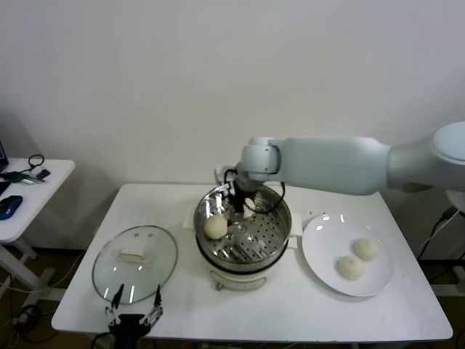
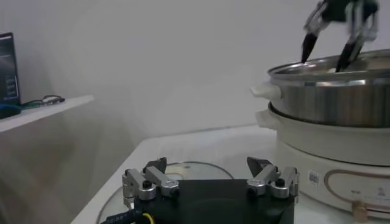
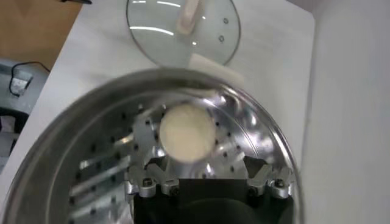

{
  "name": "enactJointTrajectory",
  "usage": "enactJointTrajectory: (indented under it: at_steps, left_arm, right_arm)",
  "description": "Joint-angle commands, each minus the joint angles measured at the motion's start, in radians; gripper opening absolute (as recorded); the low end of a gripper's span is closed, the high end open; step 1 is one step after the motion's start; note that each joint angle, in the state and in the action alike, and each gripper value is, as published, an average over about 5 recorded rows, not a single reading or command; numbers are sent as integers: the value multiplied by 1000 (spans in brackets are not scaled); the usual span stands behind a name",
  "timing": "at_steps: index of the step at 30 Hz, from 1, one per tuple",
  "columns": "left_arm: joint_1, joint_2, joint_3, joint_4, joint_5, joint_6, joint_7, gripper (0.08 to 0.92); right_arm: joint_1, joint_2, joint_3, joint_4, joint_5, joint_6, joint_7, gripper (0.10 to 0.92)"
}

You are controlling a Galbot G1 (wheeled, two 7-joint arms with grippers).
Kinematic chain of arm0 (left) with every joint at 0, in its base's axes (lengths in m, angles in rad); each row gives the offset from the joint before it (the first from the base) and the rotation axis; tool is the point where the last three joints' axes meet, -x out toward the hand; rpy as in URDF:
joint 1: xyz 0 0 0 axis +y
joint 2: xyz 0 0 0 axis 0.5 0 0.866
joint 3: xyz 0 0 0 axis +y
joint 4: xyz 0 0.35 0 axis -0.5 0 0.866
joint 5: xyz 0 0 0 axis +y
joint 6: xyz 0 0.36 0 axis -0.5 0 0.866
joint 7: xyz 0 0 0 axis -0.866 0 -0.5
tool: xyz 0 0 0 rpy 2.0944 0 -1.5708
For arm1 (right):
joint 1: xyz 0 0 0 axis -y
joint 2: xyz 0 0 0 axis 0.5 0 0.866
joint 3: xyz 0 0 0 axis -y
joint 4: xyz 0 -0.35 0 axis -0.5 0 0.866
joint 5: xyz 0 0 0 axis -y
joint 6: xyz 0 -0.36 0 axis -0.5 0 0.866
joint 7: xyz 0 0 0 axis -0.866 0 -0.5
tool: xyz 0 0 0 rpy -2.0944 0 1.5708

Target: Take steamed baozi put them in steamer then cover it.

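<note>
head view: right gripper hangs over the steamer, jaws spread, 2 baozi inside; 2 baozi on the plate beside it. left wrist view: left gripper open above the glass lid. right wrist view: bun free between spread fingers.

a white table carries everything; directly on it, the glass cover lies flat just beyond the left gripper's fingertips; the steamer on its white pot base stands mid-table, directly beneath the right gripper's fingers; a white plate is set well apart from both pairs of fingers, towards the table's right side.
</note>
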Motion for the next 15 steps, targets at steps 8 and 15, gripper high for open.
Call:
enactJointTrajectory:
  at_steps: [8,15]
  left_arm:
    - [-22,9,-5,10,-6,14,8,823]
    - [-38,10,-14,8,-12,25,15,823]
  right_arm:
    - [164,-599,-273,91,-297,239,-262,823]
    - [-93,-698,-129,110,-430,187,-203,823]
